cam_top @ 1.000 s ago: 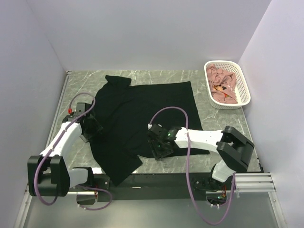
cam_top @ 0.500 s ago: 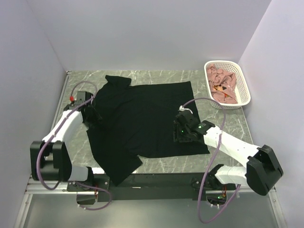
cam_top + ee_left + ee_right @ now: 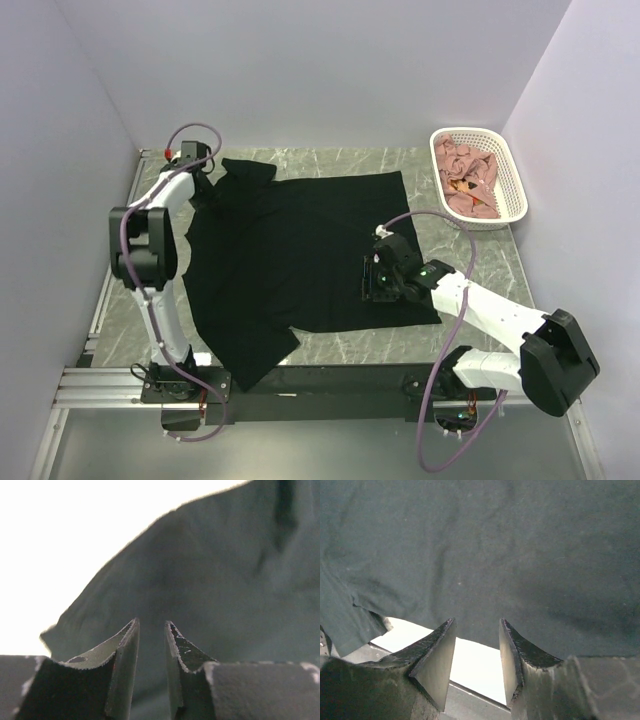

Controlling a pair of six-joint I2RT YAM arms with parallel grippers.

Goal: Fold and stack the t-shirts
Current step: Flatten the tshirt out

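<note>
The black t-shirt is seen just ahead of the left gripper, whose jaws are narrowly parted. The right gripper is held open over the shirt's near hem.

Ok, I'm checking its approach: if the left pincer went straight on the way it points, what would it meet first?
The black t-shirt: its cloth lies right ahead of the left pincer, though how near is hard to judge.

Lab test cell: plain white walls, marbled tabletop, aluminium mounting rail.
</note>
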